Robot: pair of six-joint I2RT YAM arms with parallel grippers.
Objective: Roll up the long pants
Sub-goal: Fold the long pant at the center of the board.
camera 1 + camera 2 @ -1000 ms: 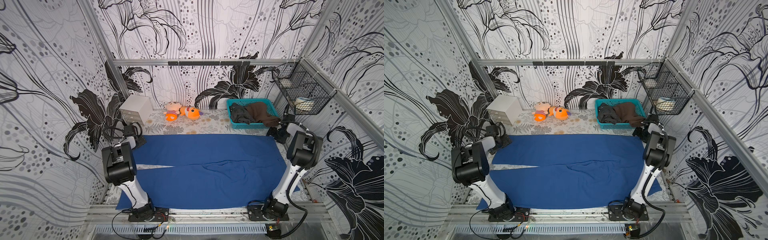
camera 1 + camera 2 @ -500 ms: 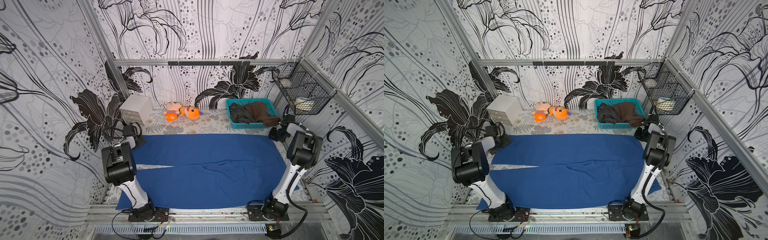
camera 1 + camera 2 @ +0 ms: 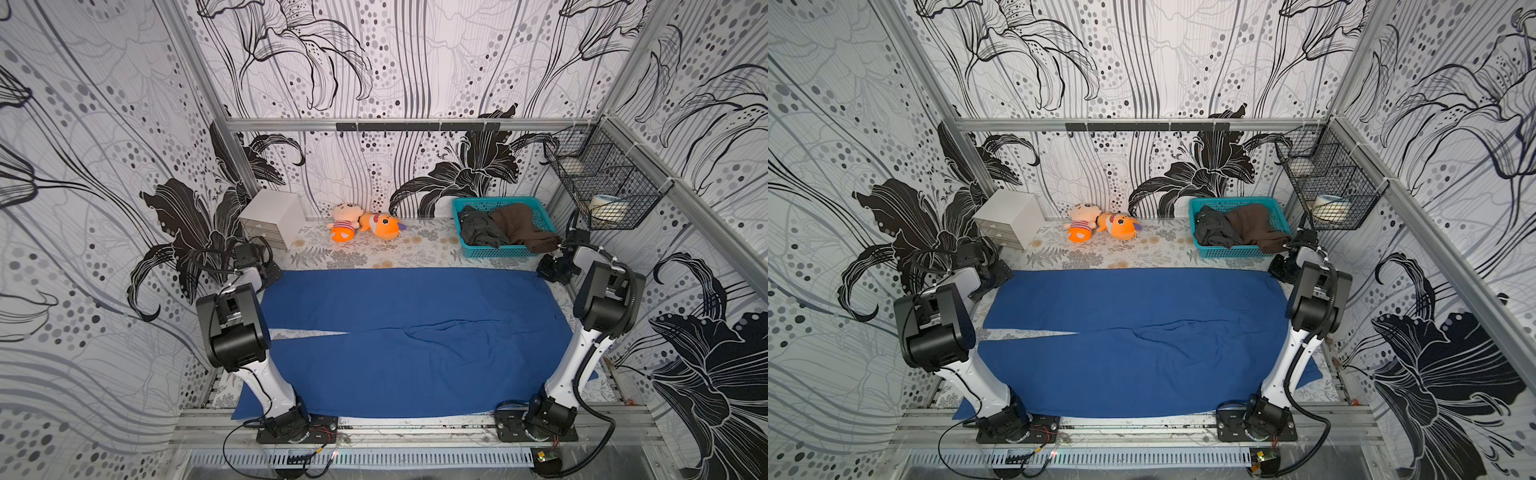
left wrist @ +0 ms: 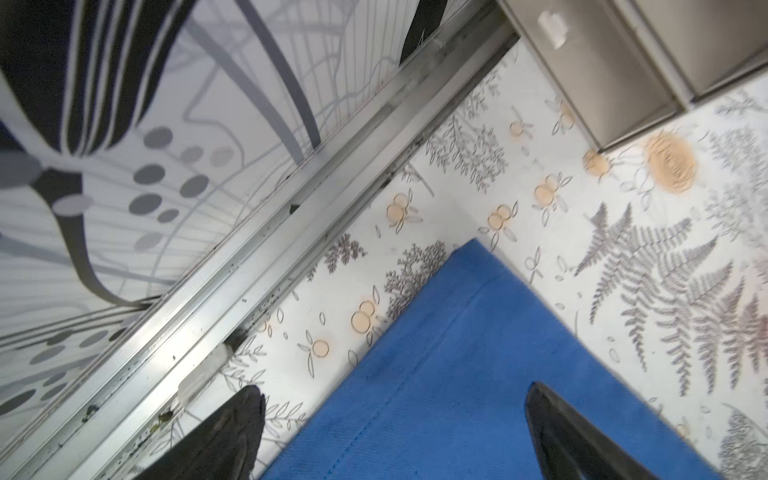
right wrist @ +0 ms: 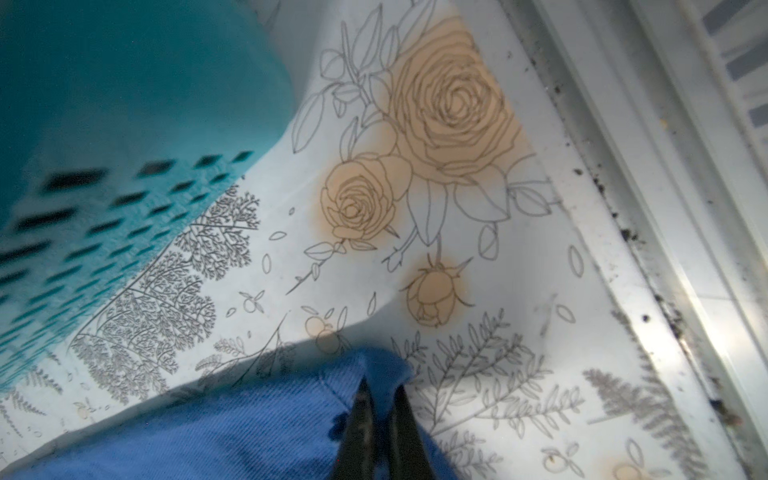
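**Right pincer** [image 5: 382, 386] — fingers pressed together, pinching one corner of the long pants [image 5: 249, 428]. The blue fabric bunches up around the fingertips. The teal basket [image 5: 104, 124] stands just beside this pincer, apart from the pinched corner. Bare floral tablecloth [image 5: 415, 270] lies ahead of the fingertips.

**Left pincer** [image 4: 395, 388] — fingers spread wide, nothing clamped between them. It sits at a leg-end corner of the pants, which points forward through the gap. One finger is over the blue fabric; the other is over the tablecloth outside the hem. Whether either finger touches the fabric cannot be told. The white drawer unit [image 4: 602, 62] stands ahead of this pincer, near it but clear of the fabric.

**Work item.** In a top view the long pants [image 3: 411, 332] lie flat, spanning the table from one pincer to the other. Both pincers are at the far edge of the garment. The two legs run side by side and end on the left pincer's side, with a narrow wedge of tablecloth showing between them. The joined upper part lies on the right pincer's side, with shallow creases running from the fork toward it.
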